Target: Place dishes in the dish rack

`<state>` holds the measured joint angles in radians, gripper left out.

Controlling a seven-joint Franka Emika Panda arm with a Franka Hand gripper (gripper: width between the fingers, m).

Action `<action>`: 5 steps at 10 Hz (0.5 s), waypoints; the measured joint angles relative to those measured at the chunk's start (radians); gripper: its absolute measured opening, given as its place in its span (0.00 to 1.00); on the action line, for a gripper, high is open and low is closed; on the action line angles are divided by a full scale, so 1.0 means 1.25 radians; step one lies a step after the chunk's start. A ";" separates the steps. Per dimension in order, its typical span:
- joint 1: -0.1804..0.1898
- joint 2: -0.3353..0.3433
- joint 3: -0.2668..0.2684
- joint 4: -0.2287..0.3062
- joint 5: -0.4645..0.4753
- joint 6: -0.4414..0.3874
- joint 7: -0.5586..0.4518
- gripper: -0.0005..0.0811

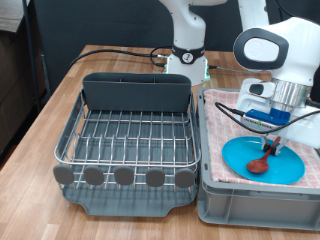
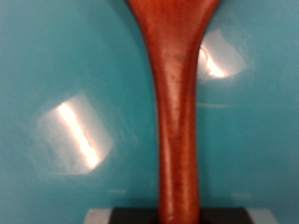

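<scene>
Reddish-brown wood fills the wrist view: spoon (image 2: pixel 175 112) shaft runs lengthwise through the frame, widening at one end, w/ plate (image 2: pixel 65 84) as blue-green backdrop behind it. Two bright glare patches on the glaze either side of the shaft.

Landmark = plate (image 1: pixel 264 160), lying flat on the pink checked cloth (image 1: pixel 222 128) inside the grey crate (image 1: pixel 255 200).
- Spoon (image 1: pixel 263 160): on the plate, bowl end resting on the glaze towards the plate's centre, handle rising obliquely from there up to the tool.
- Tool (image 1: pixel 272 143): directly over the plate, at the upper end of the handle. Fingers visible in both views; wrist cam shows pads at the bottom edge. They are pinching the handle. Contact w/ spoon is clear.
- Rack (image 1: pixel 125 140): beside the crate, off the plate towards the exterior view's left, on the bench (image 1: pixel 60 90). No dish visible in the wire grid or the back compartment.
- Mug: not visible in either view.

Key relation: spoon lies straight below/ahead of the tool, long axis roughly in line w/ the wrist cam's view direction, bowl end down on the plate. Rack is well apart from the tool.

Judgement: early stage; nothing racked so far, work is at the spoon on the plate.
</scene>
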<state>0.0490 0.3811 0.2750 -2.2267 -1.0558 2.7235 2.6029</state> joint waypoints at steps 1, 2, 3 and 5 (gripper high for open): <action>0.000 -0.013 0.007 0.000 0.022 -0.016 -0.010 0.11; -0.002 -0.036 0.017 -0.003 0.055 -0.038 -0.031 0.11; -0.004 -0.065 0.027 -0.008 0.094 -0.058 -0.058 0.11; -0.017 -0.125 0.048 -0.028 0.206 -0.083 -0.131 0.11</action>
<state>0.0278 0.2249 0.3345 -2.2623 -0.7980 2.6203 2.4392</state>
